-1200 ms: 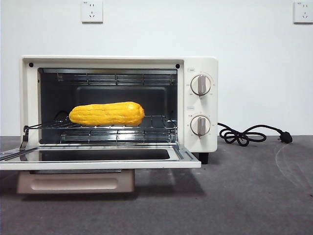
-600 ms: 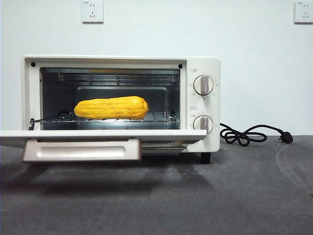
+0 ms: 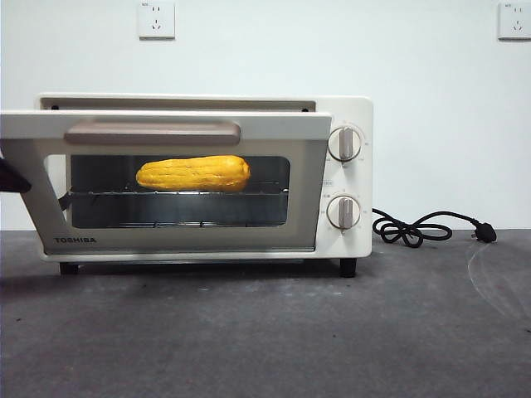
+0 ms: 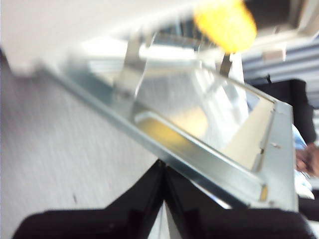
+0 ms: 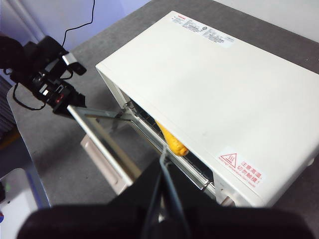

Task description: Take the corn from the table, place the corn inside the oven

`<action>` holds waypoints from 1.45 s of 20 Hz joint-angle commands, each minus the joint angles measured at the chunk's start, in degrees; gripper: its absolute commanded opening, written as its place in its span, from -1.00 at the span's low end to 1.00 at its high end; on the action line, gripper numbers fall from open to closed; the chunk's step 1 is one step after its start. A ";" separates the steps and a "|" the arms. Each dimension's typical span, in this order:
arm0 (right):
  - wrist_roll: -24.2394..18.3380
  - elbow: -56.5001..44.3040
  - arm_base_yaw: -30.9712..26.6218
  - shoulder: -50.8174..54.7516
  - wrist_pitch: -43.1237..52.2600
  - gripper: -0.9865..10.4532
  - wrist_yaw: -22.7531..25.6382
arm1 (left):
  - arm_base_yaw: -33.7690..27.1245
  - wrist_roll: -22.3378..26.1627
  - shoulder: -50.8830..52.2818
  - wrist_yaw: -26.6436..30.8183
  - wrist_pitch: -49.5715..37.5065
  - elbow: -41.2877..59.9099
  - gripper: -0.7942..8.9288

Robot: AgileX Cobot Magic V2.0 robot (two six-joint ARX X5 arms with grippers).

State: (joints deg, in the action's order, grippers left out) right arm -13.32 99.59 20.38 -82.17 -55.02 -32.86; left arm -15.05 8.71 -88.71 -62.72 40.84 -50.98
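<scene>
Since the earlier frames the oven door [image 3: 166, 182] has swung up from lying flat and now stands tilted, about half open, with a wide gap left at its top edge. Behind its glass the corn [image 3: 193, 173] lies lengthwise on the wire rack [image 3: 178, 196] inside the TOSHIBA toaster oven [image 3: 348, 174], which stands on the dark grey worktop [image 3: 332, 332]. The corn's tip also shows through the door gap in the right wrist view.

At the door's outer corner sits the left end effector [image 4: 163, 169], its two black jaws pressed together with nothing between them, the tip against the door's metal edge; in the front view only a dark tip shows at the left margin. High above the oven, well apart from it, hangs the right end effector [image 5: 164, 172], jaws likewise closed and holding nothing.

By my judgement the main work is done: the corn is off the worktop and inside the oven. What remains, at most, is pushing the door fully closed and drawing the left arm clear.
</scene>
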 commanded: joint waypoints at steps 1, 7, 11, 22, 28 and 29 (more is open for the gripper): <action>-0.44 -0.24 0.13 -0.09 0.20 -0.85 -0.17 | -0.33 -9.03 1.09 -0.72 -7.08 -0.20 -0.85; -0.48 -0.24 0.13 -0.09 0.24 -0.85 -0.17 | -0.28 -20.35 1.77 -0.68 -19.98 -0.20 -0.85; -0.44 -0.24 0.13 -0.09 0.98 -0.85 -0.17 | -0.28 -23.98 1.77 -0.68 -24.59 -0.22 -0.85; -0.46 -0.24 0.11 -0.09 1.03 -0.85 -0.13 | -0.55 -32.50 1.84 -0.24 -35.74 -0.22 -0.85; -0.46 -0.24 0.11 -0.09 1.01 -0.85 -0.13 | -0.72 -34.69 1.97 -0.26 -37.40 -0.24 -0.85; -0.46 -0.24 0.11 -0.09 1.01 -0.85 -0.13 | -0.72 -34.69 2.05 -0.24 -37.18 -0.24 -0.85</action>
State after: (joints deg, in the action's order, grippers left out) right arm -13.32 99.59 20.38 -82.17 -54.35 -32.86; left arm -15.22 -25.19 -86.87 -64.77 5.93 -50.98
